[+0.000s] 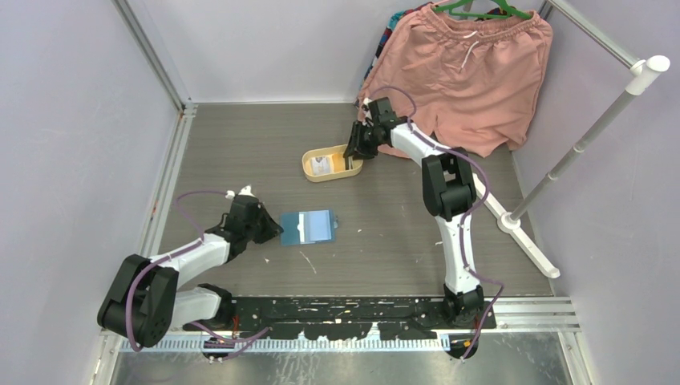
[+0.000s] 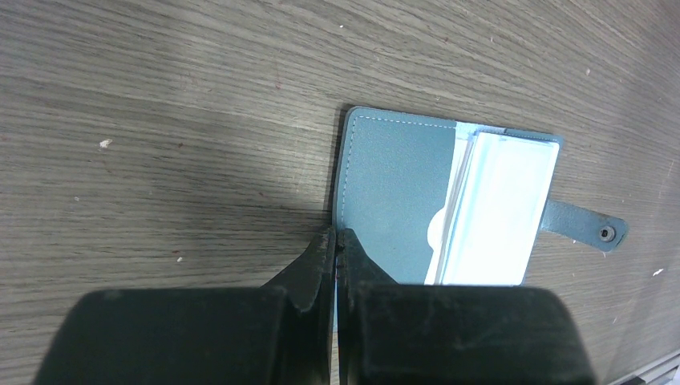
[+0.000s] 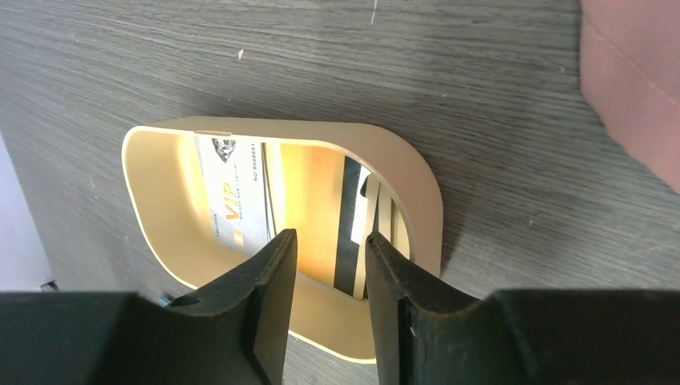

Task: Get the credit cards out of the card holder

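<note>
Credit cards (image 3: 232,200), thin plastic, lie in the yellow oval tray (image 3: 156,192) under the spread right gripper (image 3: 329,239). Left gripper (image 2: 337,237), pressed together, touches the open teal bifold card holder (image 2: 393,192); checking its pockets seems next.

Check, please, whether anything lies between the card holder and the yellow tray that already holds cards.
Nothing visible does: only bare table separates the card holder from the yellow tray. The left claw pinches the holder's left edge, away from that path; the open right claw hangs over the tray.

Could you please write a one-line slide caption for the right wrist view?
Right hand, open, above the yellow tray, which holds a white VIP card and other cards lying flat.
</note>
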`<state>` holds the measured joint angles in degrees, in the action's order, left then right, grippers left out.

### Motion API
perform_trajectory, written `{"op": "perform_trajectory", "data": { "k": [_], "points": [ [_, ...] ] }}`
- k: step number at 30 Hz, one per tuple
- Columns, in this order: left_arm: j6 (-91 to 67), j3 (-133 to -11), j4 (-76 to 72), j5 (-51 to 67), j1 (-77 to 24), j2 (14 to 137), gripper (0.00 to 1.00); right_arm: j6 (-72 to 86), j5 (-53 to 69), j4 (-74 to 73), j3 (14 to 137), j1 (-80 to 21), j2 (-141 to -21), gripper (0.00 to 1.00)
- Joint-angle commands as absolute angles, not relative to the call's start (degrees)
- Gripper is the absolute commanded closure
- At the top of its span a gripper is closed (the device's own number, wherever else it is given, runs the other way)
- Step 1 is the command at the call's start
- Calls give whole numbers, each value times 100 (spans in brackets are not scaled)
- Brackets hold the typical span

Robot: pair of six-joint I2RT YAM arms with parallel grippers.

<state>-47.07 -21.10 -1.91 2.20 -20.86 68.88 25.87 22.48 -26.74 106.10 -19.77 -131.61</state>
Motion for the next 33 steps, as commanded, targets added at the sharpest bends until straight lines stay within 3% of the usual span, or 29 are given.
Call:
{"op": "perform_trajectory", "data": {
  "k": [1, 9, 15, 20, 25, 33],
  "points": [
    [-4536, -2211, 154, 227, -2065, 6854, 100, 2356, 1955, -2690, 10776, -1970, -12498, 57],
    [-4537, -2294, 286, 282, -2065, 6669, 100, 2537, 1979, -2189, 10312, -1967, -11701, 54],
    [-4605, -2322, 323, 316, -2065, 6532, 100, 2670, 1892, -1636, 9086, -2179, -10555, 57],
    [-4638, -2446, 447, 382, -2065, 6428, 100, 2340, 1482, -2020, 8107, -2909, -9899, 56],
    [-4719, -2506, 482, 438, -2065, 6307, 100, 2509, 1146, -2158, 7163, -3731, -9600, 44],
    [-4761, -2579, 514, 466, -2069, 6291, 100, 2777, 564, -2204, 6504, -4299, -9427, 47]
  ]
}}
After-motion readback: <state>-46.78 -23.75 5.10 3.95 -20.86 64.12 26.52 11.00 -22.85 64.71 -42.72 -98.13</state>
